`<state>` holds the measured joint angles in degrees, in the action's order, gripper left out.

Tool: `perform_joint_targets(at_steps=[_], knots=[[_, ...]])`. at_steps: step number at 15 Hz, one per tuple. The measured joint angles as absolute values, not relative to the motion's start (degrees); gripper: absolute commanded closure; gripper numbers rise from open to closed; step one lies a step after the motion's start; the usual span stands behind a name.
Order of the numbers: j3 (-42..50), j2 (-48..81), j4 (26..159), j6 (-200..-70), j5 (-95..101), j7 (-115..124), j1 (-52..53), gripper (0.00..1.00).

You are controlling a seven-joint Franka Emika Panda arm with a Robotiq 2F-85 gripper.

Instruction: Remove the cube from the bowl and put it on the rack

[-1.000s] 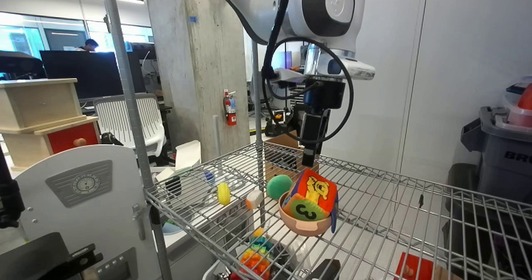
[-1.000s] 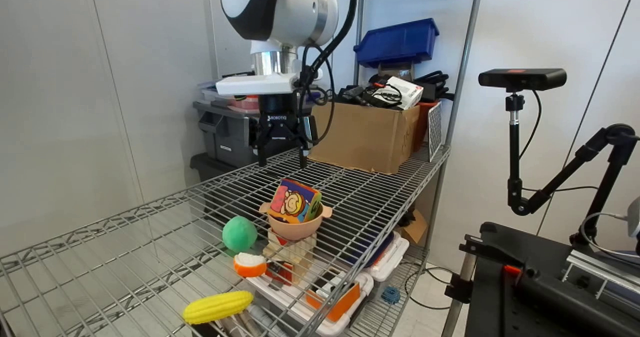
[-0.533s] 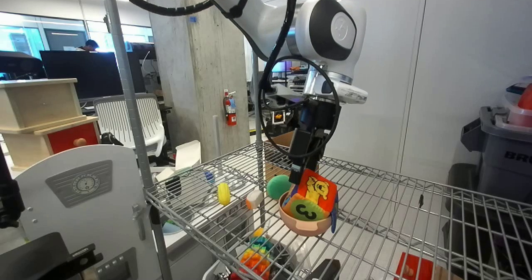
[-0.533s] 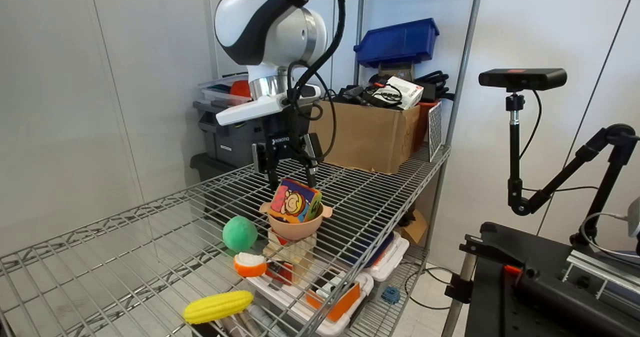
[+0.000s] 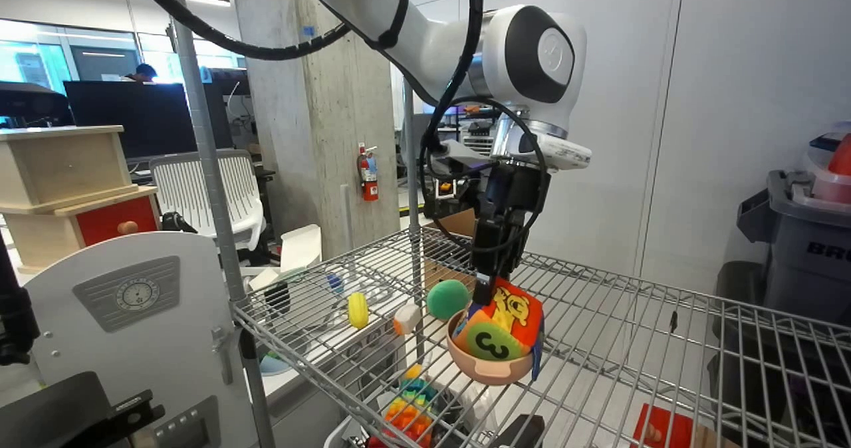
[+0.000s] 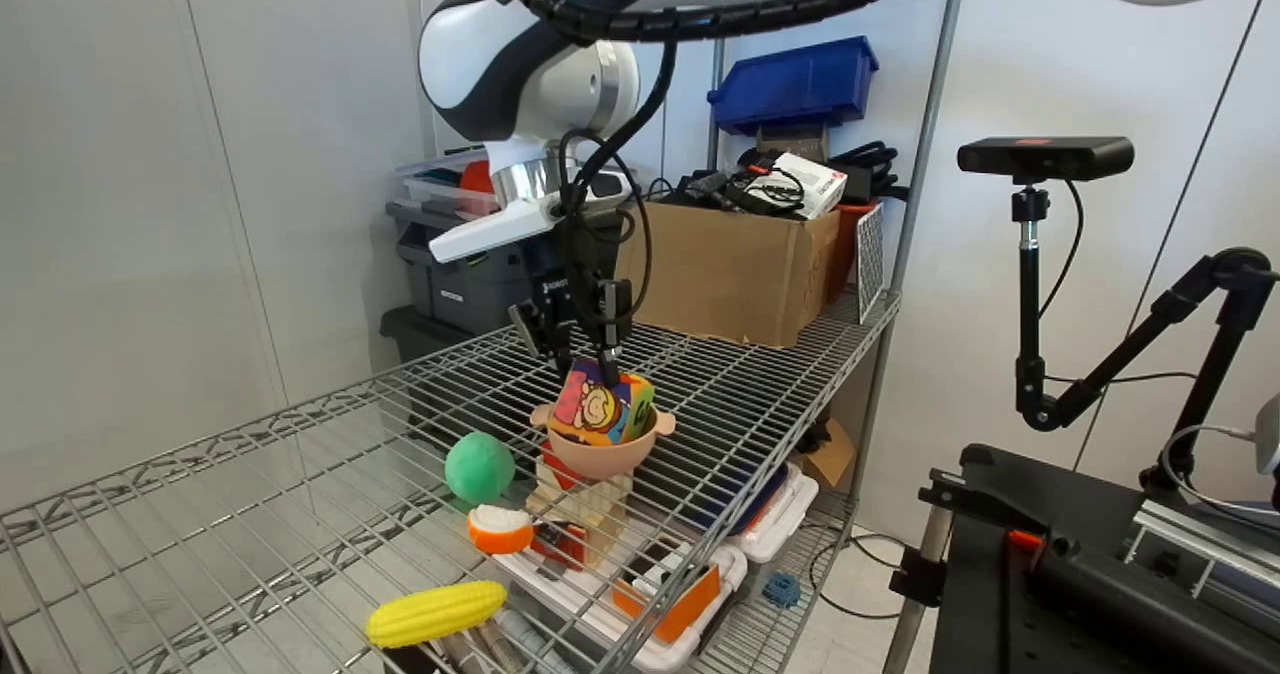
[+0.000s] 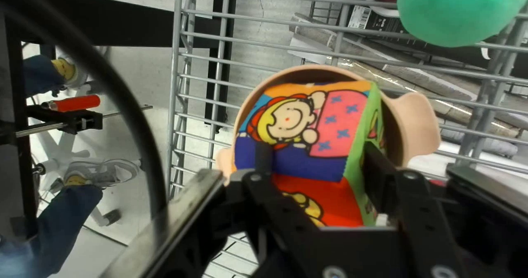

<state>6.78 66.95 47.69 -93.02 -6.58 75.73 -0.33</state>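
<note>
Gripper (image 7: 317,146) appeared clenched on cartoon-printed cube (image 5: 508,322), fingers (image 7: 381,168) straddling its upper portion. Cube lay below palm, tilted inside two-handled bowl (image 6: 603,459) standing on wire rack (image 7: 176,43). Upward lift past rim seemed required next.

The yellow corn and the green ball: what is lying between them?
An orange-and-white piece lies between the yellow corn and the green ball, in both exterior views.

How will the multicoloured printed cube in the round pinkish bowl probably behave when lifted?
The cube may squash, as its faces look clothlike. It could turn while rising, since it sits tilted. It might drag the round pinkish bowl along, since it fills most of the opening.
</note>
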Motion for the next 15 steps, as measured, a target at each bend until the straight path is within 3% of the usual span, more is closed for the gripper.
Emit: perform_joint_targets(at_steps=[4, 15], knots=[[6.8, 67.5, 45.6, -92.9, -5.9, 75.7, -0.3, 0.98], [5.9, 52.1, 48.9, -90.6, -5.9, 67.1, 1.8, 0.97]])
